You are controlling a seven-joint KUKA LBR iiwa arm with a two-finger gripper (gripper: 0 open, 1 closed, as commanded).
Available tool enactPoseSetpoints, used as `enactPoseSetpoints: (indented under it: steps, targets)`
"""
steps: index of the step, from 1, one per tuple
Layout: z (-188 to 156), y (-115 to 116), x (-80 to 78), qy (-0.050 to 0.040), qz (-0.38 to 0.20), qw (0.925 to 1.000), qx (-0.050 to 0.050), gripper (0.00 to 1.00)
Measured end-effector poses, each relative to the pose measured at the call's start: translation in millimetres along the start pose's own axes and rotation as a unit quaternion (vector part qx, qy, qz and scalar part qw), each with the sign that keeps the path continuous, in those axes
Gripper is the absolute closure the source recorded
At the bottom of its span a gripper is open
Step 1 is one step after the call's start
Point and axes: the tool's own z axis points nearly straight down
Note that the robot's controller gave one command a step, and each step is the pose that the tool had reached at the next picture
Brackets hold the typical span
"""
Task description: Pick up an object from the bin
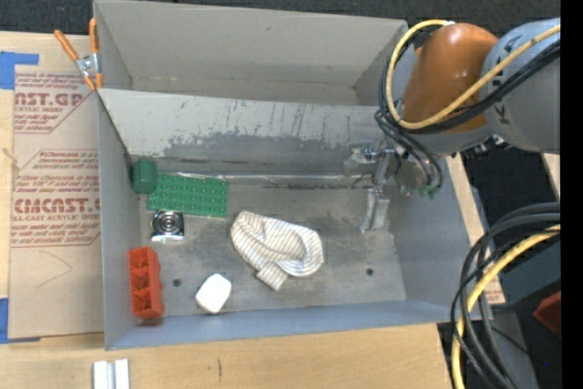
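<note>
Over on the right side of the grey bin (246,41), I see my gripper (373,227) pointing down at the bare metal floor. It holds nothing that I can see. I cannot tell if it is open or closed from this view. Above it sits the round orange cover (446,73) of the arm, with yellow and black cables looped around it.

The nearest thing to the gripper is a cloth (276,249). It lies just to the left of the gripper, near the middle of the floor, and does not touch it. The cloth is white with thin dark stripes. It is all scrunched and folded over, with one end hanging toward the front of the bin.

The other things are well apart from the gripper, on the left side. A flat green brick plate (189,194) with bumps lies by the left wall, and a darker green piece (144,176) sits at its left end. Just below it is a small shiny metal part (167,225). A red block (145,283) lies in the front left corner. A small white block (213,293) rests near it, by the front wall.
</note>
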Motion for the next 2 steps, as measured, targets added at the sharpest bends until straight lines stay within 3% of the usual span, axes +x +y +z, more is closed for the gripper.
enactPoseSetpoints:
  steps: [1,2]
  targets:
    - [-5,0,-1.6,-0.0036,-0.001,1.0,0.0,0.0]
    - [48,37,33.8,-0.0045,0.029,0.9996,0.0,0.0]
